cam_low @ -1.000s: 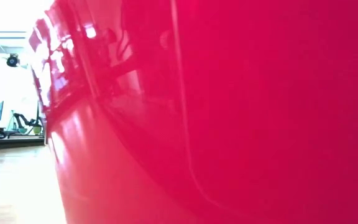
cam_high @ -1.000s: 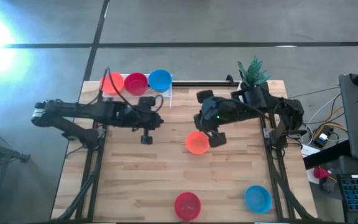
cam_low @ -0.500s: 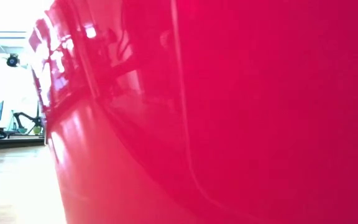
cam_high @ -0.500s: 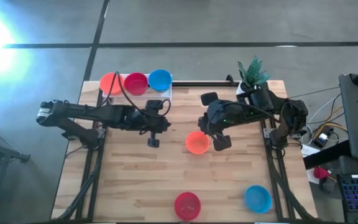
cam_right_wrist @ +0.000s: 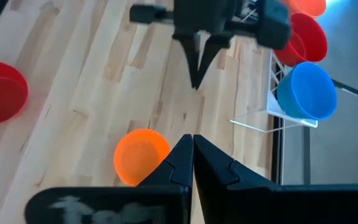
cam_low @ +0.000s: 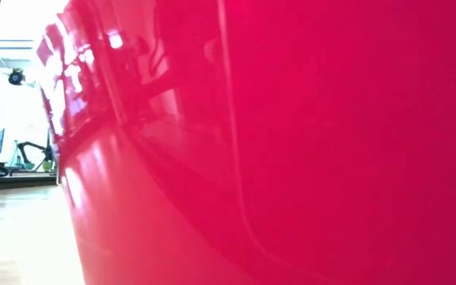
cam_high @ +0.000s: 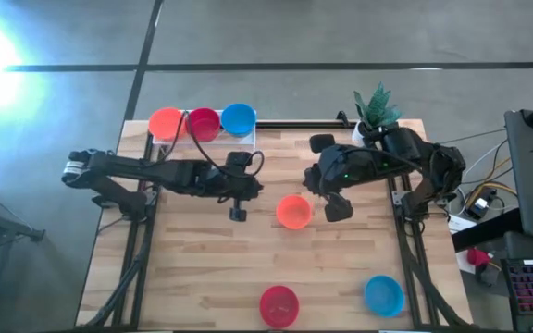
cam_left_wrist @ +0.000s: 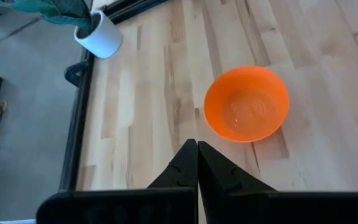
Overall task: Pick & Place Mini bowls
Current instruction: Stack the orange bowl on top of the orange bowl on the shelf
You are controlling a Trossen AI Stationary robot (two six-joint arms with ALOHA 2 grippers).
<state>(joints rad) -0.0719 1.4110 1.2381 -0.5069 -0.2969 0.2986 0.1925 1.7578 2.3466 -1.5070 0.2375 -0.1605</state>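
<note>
An orange mini bowl [cam_high: 293, 212] stands upright on its base in the middle of the wooden table; it also shows in the left wrist view [cam_left_wrist: 246, 104] and the right wrist view [cam_right_wrist: 140, 155]. My left gripper [cam_high: 238, 215] is shut and hangs just left of it, touching nothing. My right gripper [cam_high: 338, 208] is shut and hovers just right of the bowl, above the table. A red mini bowl [cam_high: 279, 305] and a blue mini bowl [cam_high: 384, 295] stand near the front edge. The red one fills the low view [cam_low: 291, 142].
A white wire rack [cam_right_wrist: 272, 106] at the back left carries an orange [cam_high: 166, 122], a red [cam_high: 203, 123] and a blue bowl [cam_high: 238, 118]. A white pot with a green plant [cam_high: 375, 111] stands at the back right. Bare wood lies between the middle and front bowls.
My left gripper has moved toward the table's right edge and slightly down, nearing the orange bowl. My right gripper has drawn away from the bowl toward the right edge. Both have stayed shut. The orange bowl has not moved.
</note>
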